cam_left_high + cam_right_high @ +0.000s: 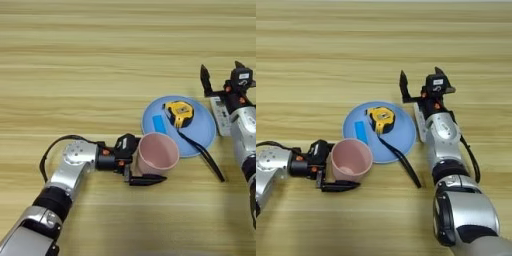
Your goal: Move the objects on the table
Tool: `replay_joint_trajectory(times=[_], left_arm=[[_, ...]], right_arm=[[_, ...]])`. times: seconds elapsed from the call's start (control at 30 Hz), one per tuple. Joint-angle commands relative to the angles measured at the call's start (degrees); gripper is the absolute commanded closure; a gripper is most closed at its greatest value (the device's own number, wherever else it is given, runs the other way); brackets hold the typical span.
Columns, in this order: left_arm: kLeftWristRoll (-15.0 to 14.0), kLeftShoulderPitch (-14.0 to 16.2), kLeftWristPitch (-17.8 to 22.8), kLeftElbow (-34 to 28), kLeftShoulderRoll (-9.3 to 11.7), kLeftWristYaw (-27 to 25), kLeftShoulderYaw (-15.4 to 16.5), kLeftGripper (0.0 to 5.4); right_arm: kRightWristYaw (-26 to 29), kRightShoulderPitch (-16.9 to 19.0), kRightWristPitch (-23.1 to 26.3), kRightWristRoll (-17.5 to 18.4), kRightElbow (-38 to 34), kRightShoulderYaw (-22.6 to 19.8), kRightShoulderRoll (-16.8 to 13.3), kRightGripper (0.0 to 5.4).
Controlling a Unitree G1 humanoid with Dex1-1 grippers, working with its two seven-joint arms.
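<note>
Silver arms (black cables, fingers)

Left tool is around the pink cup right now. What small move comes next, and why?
Probably open the left tool to let go of the pink cup, by the light-blue plate. The left tool has one finger visible along the cup's near side, and the cup overlaps the rim of the plate holding the tape measure and blue block. The right tool stands open beyond the plate.
</note>
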Motion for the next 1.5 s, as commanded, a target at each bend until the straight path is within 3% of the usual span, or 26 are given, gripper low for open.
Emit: replay_joint_trajectory(times=[0.03, 0.1, 0.13, 0.43, 1.07, 1.23, 1.5], left_arm=[[1.76, -0.48, -0.51, 1.37, 0.4, 0.08, -0.47, 1.18], [1.67, -0.47, -0.63, 1.42, 0.31, 0.11, -0.44, 1.18], [1.59, -0.47, -0.71, 1.45, 0.21, 0.16, -0.39, 0.89], [-0.2, -0.2, 0.01, 0.04, -0.16, -0.81, 0.31, 0.04], [-4.17, 0.96, 3.03, -7.92, 2.39, -0.26, 5.58, 0.04], [-5.4, 1.99, 4.5, -11.19, 3.57, -0.28, 6.0, 0.04], [-5.08, 3.32, 4.73, -12.84, 3.97, 0.29, 5.88, 0.04]], right_arm=[[-0.08, -0.72, 0.34, 0.03, -0.65, -0.13, -0.08, 0.0], [-0.03, -0.67, 0.37, 0.03, -0.71, -0.13, -0.14, 0.0], [0.03, -0.65, 0.39, 0.04, -0.69, -0.14, -0.2, 0.0], [0.16, -0.57, 0.44, 0.04, -0.55, -0.16, -0.38, 0.0], [0.6, -0.48, 0.55, 0.24, -0.46, -0.3, -0.72, 0.0], [0.69, -0.45, 0.57, 0.26, -0.48, -0.35, -0.76, 0.0], [0.72, -0.44, 0.66, 0.26, -0.52, -0.39, -0.8, 0.0]])
